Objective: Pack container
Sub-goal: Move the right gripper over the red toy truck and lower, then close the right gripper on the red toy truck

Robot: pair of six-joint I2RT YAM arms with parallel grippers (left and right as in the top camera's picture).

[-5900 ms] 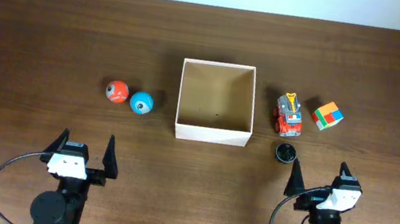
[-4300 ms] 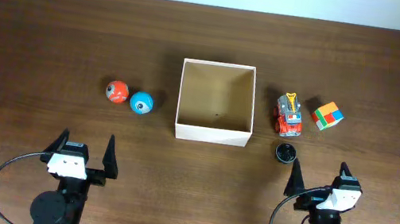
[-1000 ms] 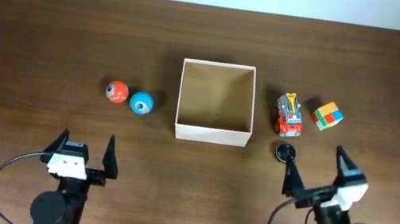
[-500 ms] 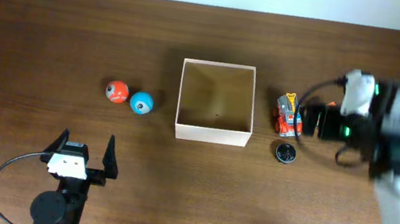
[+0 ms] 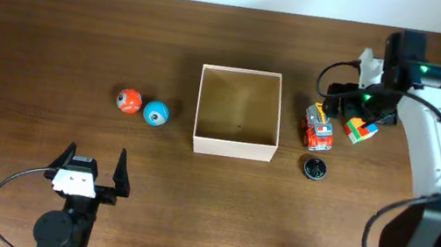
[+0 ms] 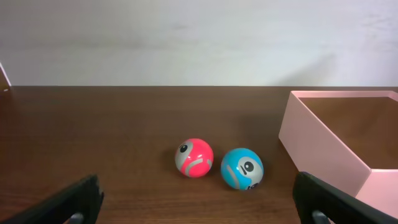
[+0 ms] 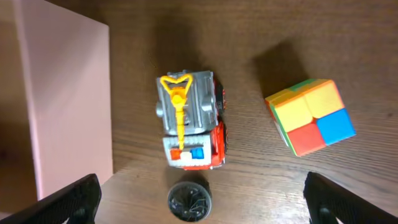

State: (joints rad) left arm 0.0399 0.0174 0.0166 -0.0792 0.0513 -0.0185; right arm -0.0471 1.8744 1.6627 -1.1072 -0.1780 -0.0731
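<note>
The container (image 5: 232, 148), a square cream-walled box with a tan inside, stands mid-table with nothing showing inside it; it also shows in the left wrist view (image 6: 320, 142) and the right wrist view (image 7: 68, 93). My right gripper (image 5: 352, 103) is open and empty, hovering above a red toy truck (image 5: 319, 128) and a multicoloured cube (image 5: 362, 129). The right wrist view shows the truck (image 7: 189, 121), the cube (image 7: 311, 118) and a black round cap (image 7: 189, 200) between the open fingers (image 7: 200, 190). My left gripper (image 5: 91, 170) is open and empty near the front edge.
An orange-red ball (image 5: 128, 101) and a blue ball (image 5: 156, 112) lie side by side left of the container, also in the left wrist view (image 6: 194, 157) (image 6: 242, 168). The black cap (image 5: 315, 168) lies just in front of the truck.
My right arm has swung from the table's front right up to the back right, over the truck and cube. The left arm and all objects have not moved.
</note>
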